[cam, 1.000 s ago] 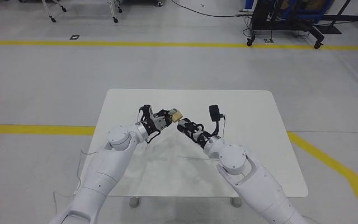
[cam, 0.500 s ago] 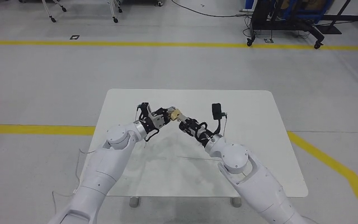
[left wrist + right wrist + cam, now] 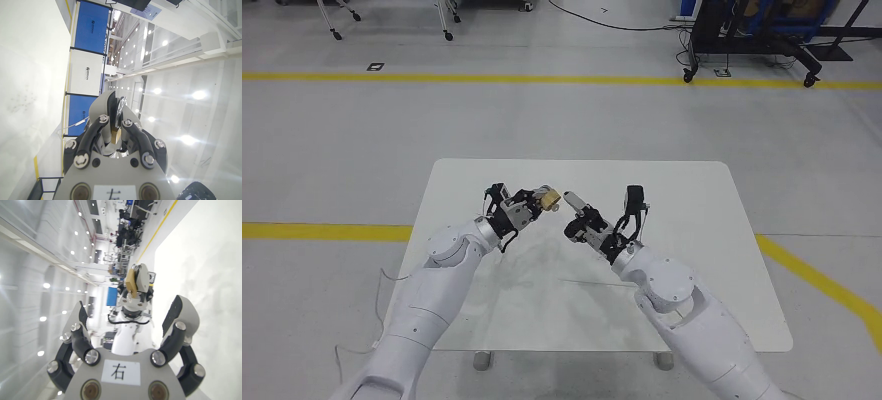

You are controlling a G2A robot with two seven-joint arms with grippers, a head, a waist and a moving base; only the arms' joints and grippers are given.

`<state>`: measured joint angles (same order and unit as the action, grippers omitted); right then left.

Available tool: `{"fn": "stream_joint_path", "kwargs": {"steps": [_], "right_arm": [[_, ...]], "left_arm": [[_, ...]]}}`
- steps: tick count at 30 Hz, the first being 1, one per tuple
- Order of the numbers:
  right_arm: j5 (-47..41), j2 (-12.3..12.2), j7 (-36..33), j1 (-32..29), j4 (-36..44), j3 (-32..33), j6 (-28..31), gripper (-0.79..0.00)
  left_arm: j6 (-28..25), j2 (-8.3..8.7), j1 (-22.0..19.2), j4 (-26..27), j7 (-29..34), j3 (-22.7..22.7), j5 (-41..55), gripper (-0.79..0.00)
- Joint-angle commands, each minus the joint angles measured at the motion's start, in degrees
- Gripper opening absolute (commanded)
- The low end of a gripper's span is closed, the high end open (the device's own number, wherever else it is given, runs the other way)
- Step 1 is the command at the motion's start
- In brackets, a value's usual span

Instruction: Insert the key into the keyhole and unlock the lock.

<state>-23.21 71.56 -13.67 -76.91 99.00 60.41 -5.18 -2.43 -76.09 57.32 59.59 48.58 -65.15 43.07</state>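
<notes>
Pinching the lock (image 3: 552, 199) above the bench (image 3: 692, 300), the left jaws present it; the right jaws gape empty nearby. Insertion done, I'd say; next needs the key gripped and turned.

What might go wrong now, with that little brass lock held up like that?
The left gripper holds the lock in the air over the table; if the grip slips, it may drop. The right gripper is open, empty and apart from the lock, so a misaimed approach might knock it askew.
</notes>
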Motion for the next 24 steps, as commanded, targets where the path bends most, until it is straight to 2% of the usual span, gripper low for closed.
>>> {"fn": "stream_joint_path", "kwargs": {"steps": [1,3,5,9,12,13,17,24], "right_arm": [[-9.5,0.3,-3.7,0.1,-1.4,0.5,1.2,0.0],[-14.3,0.5,-6.6,0.4,-2.8,0.7,2.1,0.0],[-17.2,0.7,-8.5,0.9,-4.3,0.7,2.0,-0.083],[-21.0,1.2,-10.6,2.2,-7.3,-0.1,1.1,-0.166],[-23.5,1.6,-11.7,3.2,-9.6,-0.6,0.8,-0.317],[-24.4,1.7,-12.3,3.5,-10.1,-0.8,0.8,-0.345],[-25.6,2.1,-13.4,4.4,-11.7,-1.2,1.0,-0.416],[-25.5,2.4,-13.5,4.9,-12.7,-1.1,1.1,-0.431]], "left_arm": [[-1.2,-0.1,-0.2,-0.4,1.6,0.0,0.7,-0.785],[-2.4,-0.15,-0.4,-0.8,2.1,0.0,0.6,-0.785],[-2.8,-0.22,-0.5,-1.0,2.3,0.1,0.7,-0.785],[-3.1,-0.29,-0.8,-1.5,3.6,0.1,0.9,-0.785],[-3.2,-0.32,-1.0,-1.7,4.2,0.1,0.8,-0.785],[-3.2,-0.33,-1.1,-1.7,4.3,0.1,0.8,-0.785],[-3.3,-0.34,-1.1,-1.8,4.7,0.0,0.8,-0.785],[-3.5,-0.33,-1.2,-1.8,5.2,-0.1,0.3,-0.785]]}}
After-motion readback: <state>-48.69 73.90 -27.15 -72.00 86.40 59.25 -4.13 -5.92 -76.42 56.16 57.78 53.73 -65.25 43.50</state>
